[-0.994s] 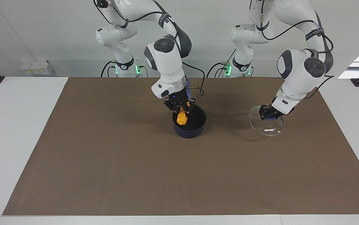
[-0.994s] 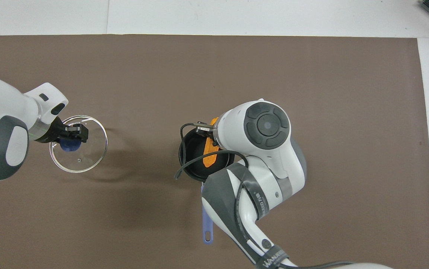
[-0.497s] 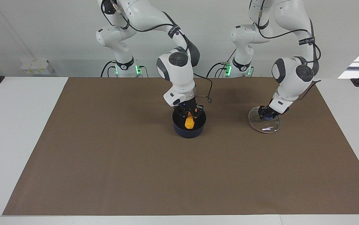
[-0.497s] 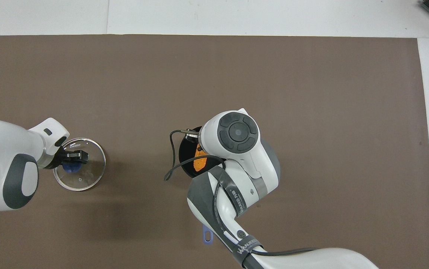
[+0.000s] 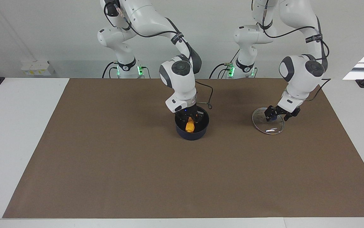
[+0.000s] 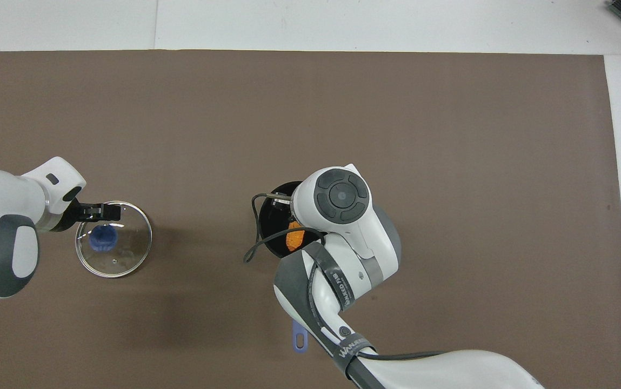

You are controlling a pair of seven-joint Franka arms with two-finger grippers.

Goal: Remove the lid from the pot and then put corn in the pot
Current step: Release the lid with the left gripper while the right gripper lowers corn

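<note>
The dark blue pot [image 5: 197, 135] stands mid-table; its black inside [image 6: 271, 219] and handle tip [image 6: 299, 341] show in the overhead view. My right gripper [image 5: 190, 119] reaches down into the pot, opening to let go of the orange corn [image 5: 189, 127], which hangs inside the pot. In the overhead view only a piece of the corn [image 6: 295, 238] shows under the right arm. The glass lid [image 5: 270, 127] lies flat on the mat toward the left arm's end. My left gripper [image 5: 277, 116] is open just over the lid's blue knob [image 6: 104, 238], clear of it.
A brown mat [image 5: 137, 164] covers most of the white table. The right arm's black cable [image 6: 253, 246] loops beside the pot. A small white box [image 5: 37, 68] sits off the mat near the robots.
My right gripper has lowered the corn deeper into the pot. My left gripper set the lid down, let go of the knob and opened.
</note>
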